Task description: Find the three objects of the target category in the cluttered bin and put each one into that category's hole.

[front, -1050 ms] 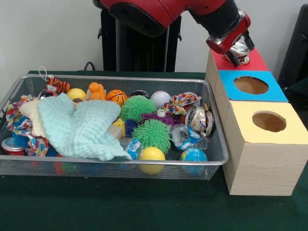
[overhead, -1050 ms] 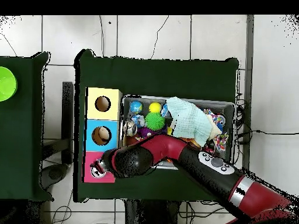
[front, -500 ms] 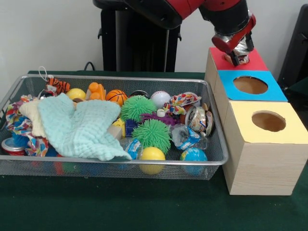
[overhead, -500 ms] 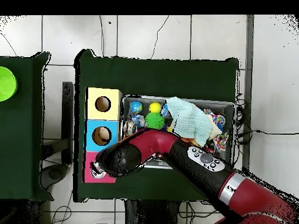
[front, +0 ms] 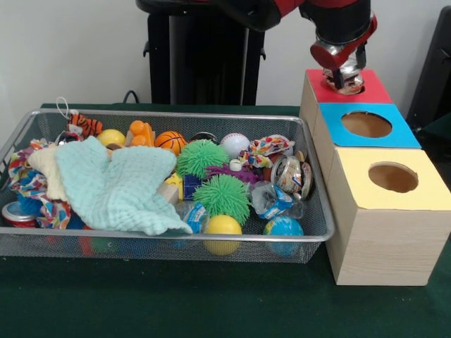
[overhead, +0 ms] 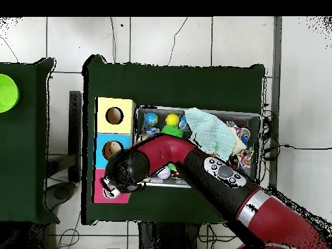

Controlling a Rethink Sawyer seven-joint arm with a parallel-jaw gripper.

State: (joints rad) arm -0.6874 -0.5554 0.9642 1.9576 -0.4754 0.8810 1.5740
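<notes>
Across the green worktop (front: 176,303), from the left, a wire mesh bin (front: 141,246) holds a mint green washcloth (front: 116,186), a toy tiger (front: 86,125), a small basketball (front: 170,141), two green spiky balls (front: 222,197), a baseball (front: 235,144), a yellow ball (front: 223,227) and a globe ball (front: 284,229). Two crushed cans (front: 290,174) lie at the bin's right end, their printing too small for me to read; I can make out no legible writing anywhere.

Just right of the bin stands a wooden sorting box (front: 373,239) with a yellow top and hole (front: 393,177) nearest the camera, a blue top and hole (front: 367,124) in the middle, and a red top (front: 366,88) farthest back.

My red and black arm (overhead: 214,175) reaches over the bin's corner, wrist bent downward. My end effector (front: 343,74) hangs directly over the red section, clamped on a shiny crushed can (front: 348,79) whose lower edge sits at the red top.
</notes>
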